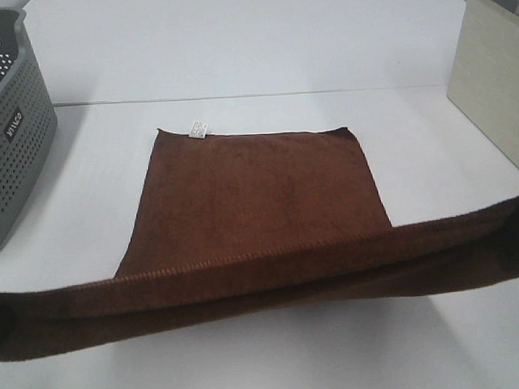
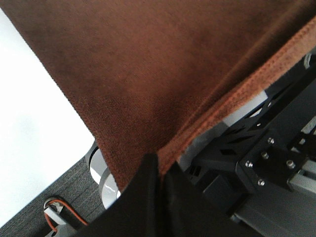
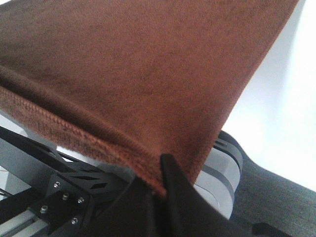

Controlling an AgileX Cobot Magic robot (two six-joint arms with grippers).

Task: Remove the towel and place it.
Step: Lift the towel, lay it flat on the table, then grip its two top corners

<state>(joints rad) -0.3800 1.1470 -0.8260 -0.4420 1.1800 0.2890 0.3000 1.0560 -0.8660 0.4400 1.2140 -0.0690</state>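
Mid-placing: left gripper (image 2: 159, 167) & right gripper (image 3: 161, 173) each clench a towel (image 1: 251, 195) corner; next prob. needs even lowering onto desk (image 1: 80, 219).

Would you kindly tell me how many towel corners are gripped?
2, both on the towel: near left corner in the left fingers, near right corner in the right fingers.

towel (image 1: 251, 203) sits mid-table (image 1: 250, 367): far part lies flat, near edge is lifted off the surface and stretched side to side across the overhead view. left gripper (image 2: 159, 170) pinches the near-left corner, right gripper (image 3: 162, 173) the near-right (per wrist views). tag (image 1: 198, 128) is on the far edge, toward the left corner. basket (image 1: 11, 128) far left, apart from the towel. box (image 1: 487, 81) far right, behind the lifted edge.
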